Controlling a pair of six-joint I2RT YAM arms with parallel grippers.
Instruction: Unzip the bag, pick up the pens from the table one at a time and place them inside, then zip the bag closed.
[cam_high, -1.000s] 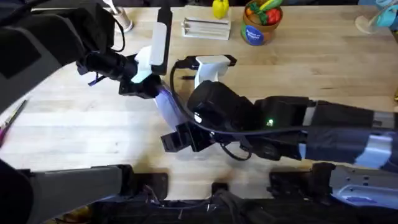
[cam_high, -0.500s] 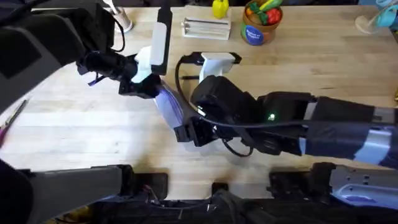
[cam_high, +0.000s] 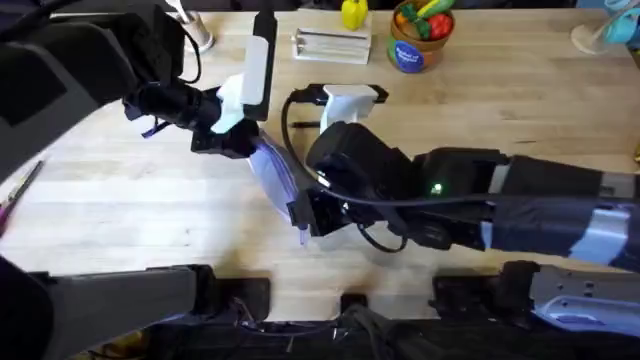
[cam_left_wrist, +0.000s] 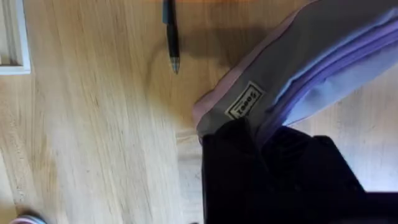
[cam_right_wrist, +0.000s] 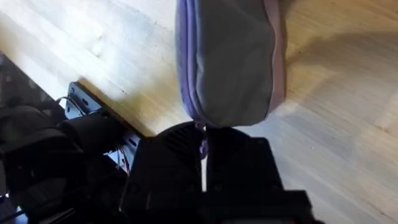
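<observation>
While my left end effector (cam_left_wrist: 267, 162) clamps one end of the bag (cam_high: 272, 170) and my right end effector (cam_right_wrist: 202, 158) pinches the zipper pull at the other, the pouch hangs stretched just above the counter (cam_high: 120, 200). Risk: the tiny pull slips out, or the soft lavender fabric bunches and jams the zipper. A thin black pen (cam_left_wrist: 171, 34) lies nearby on the grained wood.
</observation>
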